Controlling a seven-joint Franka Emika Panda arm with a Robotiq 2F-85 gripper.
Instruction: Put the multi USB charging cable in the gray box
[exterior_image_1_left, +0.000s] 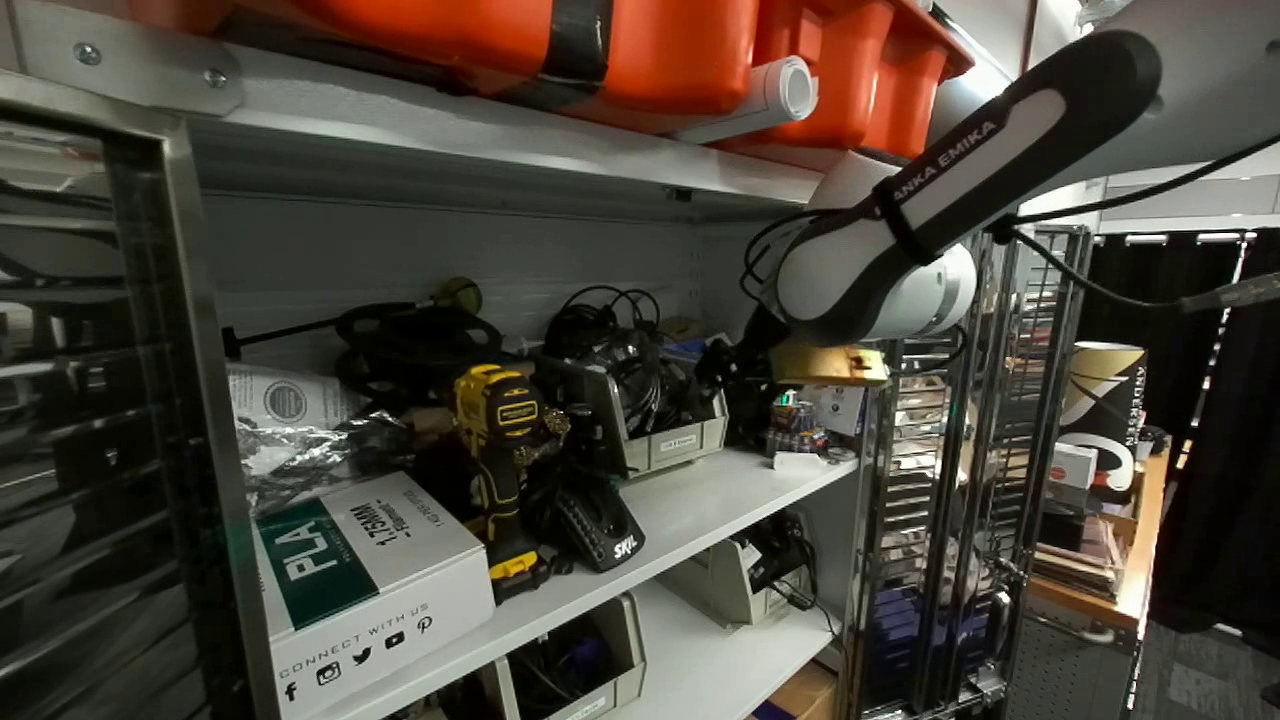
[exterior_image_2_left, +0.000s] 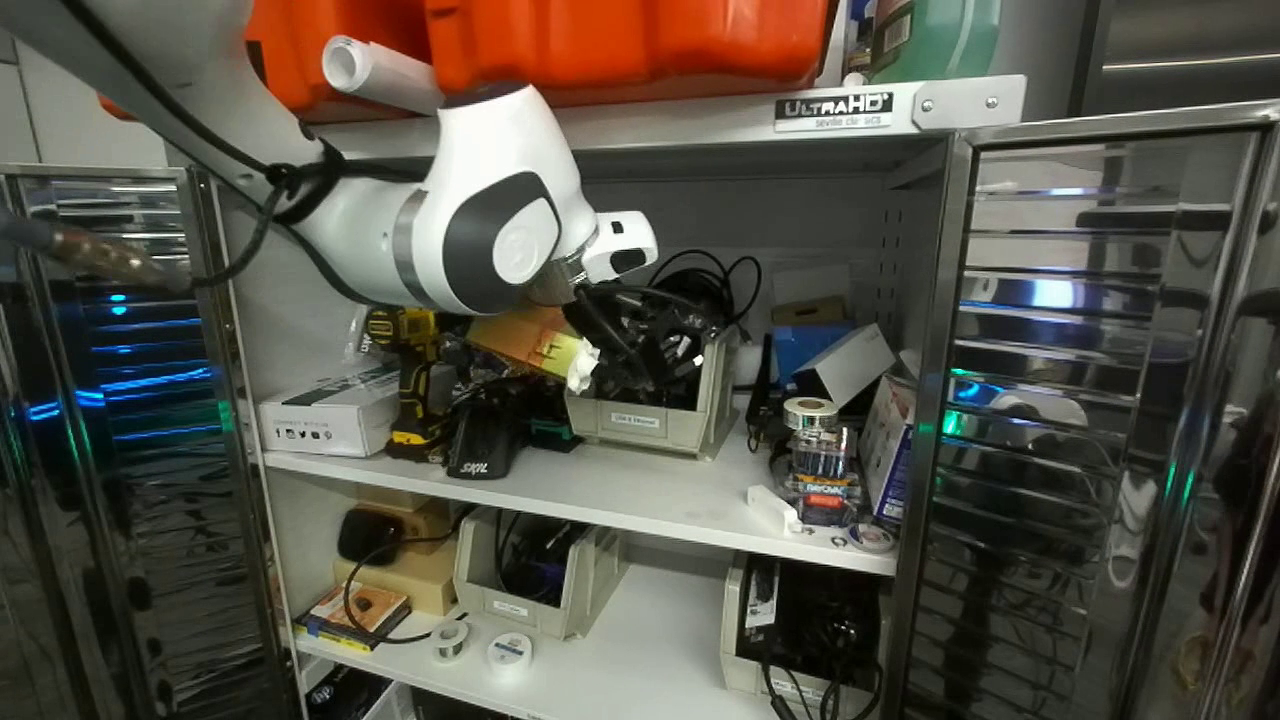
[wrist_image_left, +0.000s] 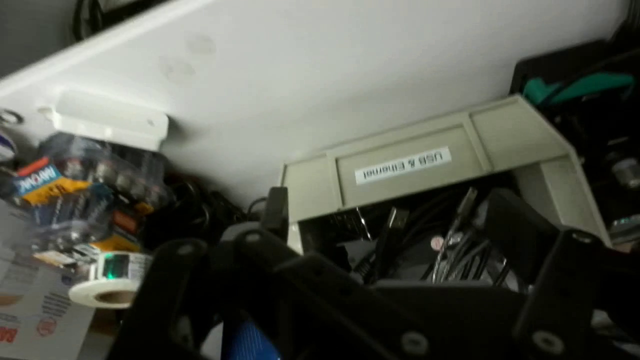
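A light-gray bin labelled "USB & Ethernet" stands on the upper shelf, in both exterior views and in the wrist view; it fits the gray box. Tangled dark cables fill it. A metal USB plug shows among them in the wrist view. I cannot tell which cable is the multi USB charging cable. My gripper is open, its fingers wide apart over the bin's mouth, with nothing seen held between them. In an exterior view the black gripper is at the bin, partly merged with the dark cables.
A yellow-black drill, a black SKIL charger and a white PLA carton stand beside the bin. Battery packs stand on its other side. More gray bins are on the shelf below. An upper shelf overhangs.
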